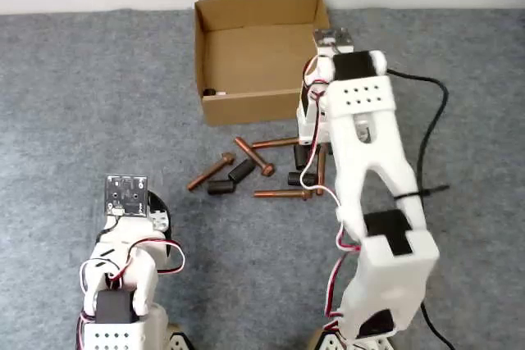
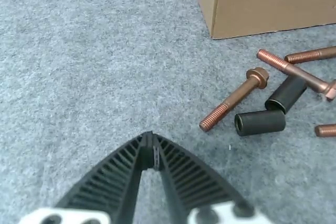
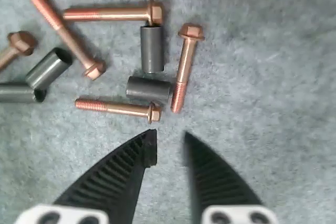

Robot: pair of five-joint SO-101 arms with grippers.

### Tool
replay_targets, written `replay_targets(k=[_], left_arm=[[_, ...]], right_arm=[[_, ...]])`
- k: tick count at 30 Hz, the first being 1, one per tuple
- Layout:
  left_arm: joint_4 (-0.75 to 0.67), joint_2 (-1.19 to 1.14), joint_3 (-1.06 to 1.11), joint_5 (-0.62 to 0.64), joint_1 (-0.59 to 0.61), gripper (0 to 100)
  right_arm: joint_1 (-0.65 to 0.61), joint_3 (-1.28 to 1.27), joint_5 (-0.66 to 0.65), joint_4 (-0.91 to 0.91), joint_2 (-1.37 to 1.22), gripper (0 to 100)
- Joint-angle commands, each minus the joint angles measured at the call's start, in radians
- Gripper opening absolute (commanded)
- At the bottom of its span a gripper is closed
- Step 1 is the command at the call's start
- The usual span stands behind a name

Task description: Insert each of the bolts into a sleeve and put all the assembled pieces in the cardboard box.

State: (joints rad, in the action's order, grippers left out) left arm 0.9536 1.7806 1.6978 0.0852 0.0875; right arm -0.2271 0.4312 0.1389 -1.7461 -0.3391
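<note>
Several copper bolts [image 1: 283, 194] and black sleeves [image 1: 241, 171] lie loose on the grey carpet in front of the cardboard box [image 1: 246, 108]. My right gripper [image 3: 169, 142] hangs open some way above the carpet. A bolt [image 3: 118, 108] and a sleeve [image 3: 148, 89] lie right ahead of its tips, and nothing is between the fingers. The right arm [image 1: 365, 145] stretches over the right end of the pile. My left gripper [image 2: 149, 139] is shut and empty, low over bare carpet. A bolt [image 2: 236, 100] and a sleeve [image 2: 260, 123] lie some way off from it.
The cardboard box [image 2: 273, 3] stands open at the back, with a small dark piece [image 1: 210, 92] in its front left corner. The left arm [image 1: 123, 284] sits at the near left. A black cable [image 1: 431, 120] runs along the right arm. Grey carpet surrounds the pile.
</note>
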Motion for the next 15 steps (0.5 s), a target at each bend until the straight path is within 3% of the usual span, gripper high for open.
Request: replay_targets(k=[1, 15], left_arm=[[0.005, 0.012, -0.013, 0.002, 0.006, 1], [0.005, 0.012, -0.013, 0.002, 0.006, 1]], right_arm=[[-0.03, 0.051, 0.035, 0.018, -0.038, 16.9], [-0.097, 0.051, -0.02, 0.255, -0.199, 17.2]])
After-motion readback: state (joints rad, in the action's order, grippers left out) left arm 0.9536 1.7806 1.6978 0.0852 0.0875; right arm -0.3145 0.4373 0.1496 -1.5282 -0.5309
